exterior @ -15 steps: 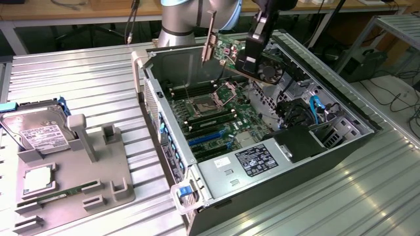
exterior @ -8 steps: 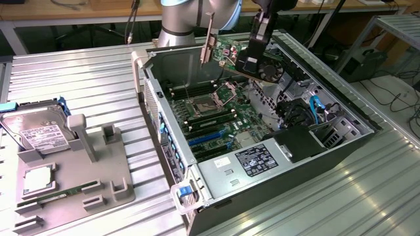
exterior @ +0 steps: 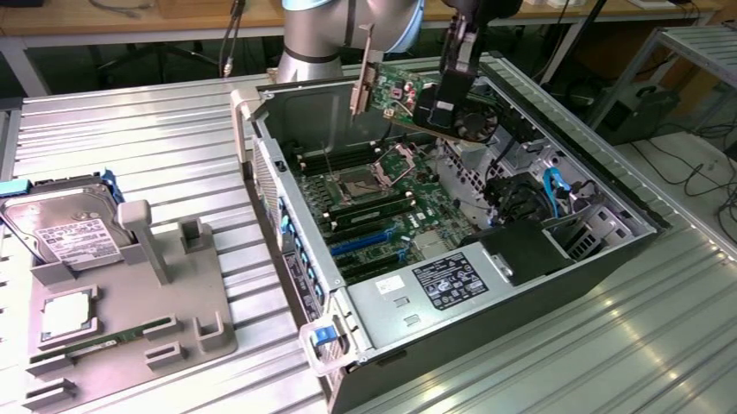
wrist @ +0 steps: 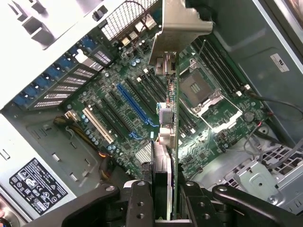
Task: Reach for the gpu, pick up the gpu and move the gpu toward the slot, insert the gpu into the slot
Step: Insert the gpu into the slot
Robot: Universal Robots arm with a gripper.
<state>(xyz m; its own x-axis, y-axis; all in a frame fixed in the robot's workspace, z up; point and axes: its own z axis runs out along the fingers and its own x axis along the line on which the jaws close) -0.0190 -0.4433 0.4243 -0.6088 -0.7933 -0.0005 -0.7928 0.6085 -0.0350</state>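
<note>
Arm: hung down over case | gripper: clamped on gpu | gpu: airborne, tilted, bracket at its 10 o'clock end, over motherboard's 12 o'clock edge, unseated.

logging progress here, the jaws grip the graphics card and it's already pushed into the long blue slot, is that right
Not quite. The jaws do grip the graphics card, but it is not in the long blue slot: the wrist view shows that slot empty, with the card held clear of it.
</note>
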